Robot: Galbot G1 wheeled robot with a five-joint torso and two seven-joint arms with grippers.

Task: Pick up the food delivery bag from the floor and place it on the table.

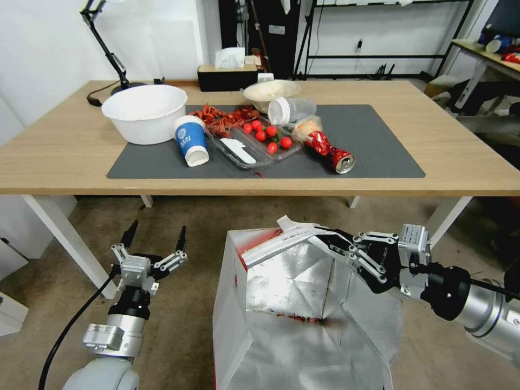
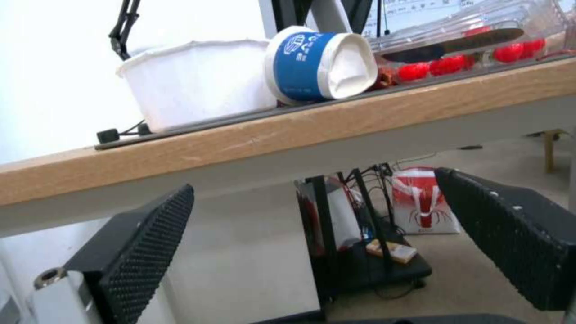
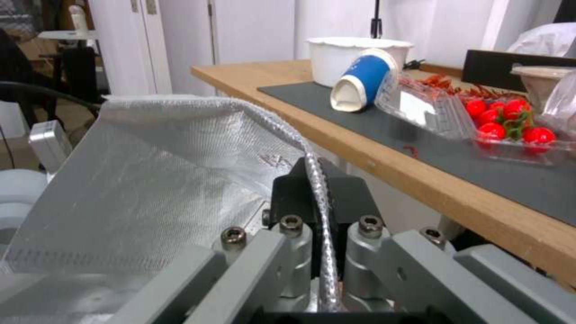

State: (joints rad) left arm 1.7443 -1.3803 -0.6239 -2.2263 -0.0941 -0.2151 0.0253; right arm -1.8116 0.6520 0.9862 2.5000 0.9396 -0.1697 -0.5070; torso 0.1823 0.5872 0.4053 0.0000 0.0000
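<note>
The food delivery bag [image 1: 281,314] hangs open below the table's front edge, its silver foil lining facing up and a red panel on its left side. My right gripper [image 1: 330,241] is shut on the bag's upper rim; in the right wrist view the foil edge [image 3: 318,189] runs pinched between the black fingers. My left gripper [image 1: 156,234] is open to the bag's left, over the carpeted floor [image 1: 184,303] and apart from the bag. In the left wrist view its two black pads [image 2: 144,252] stand wide apart under the table [image 2: 300,130]. The light-wood table [image 1: 65,157] carries a dark grey mat [image 1: 379,146].
On the mat lie a white bowl [image 1: 145,112], a tipped blue cup [image 1: 190,140], a clear tray of tomatoes [image 1: 260,142], a tipped clear cup [image 1: 291,110] and a red can [image 1: 331,153]. White table legs [image 1: 65,235] stand left and right of the bag. A lamp [image 1: 105,40] stands at the back left.
</note>
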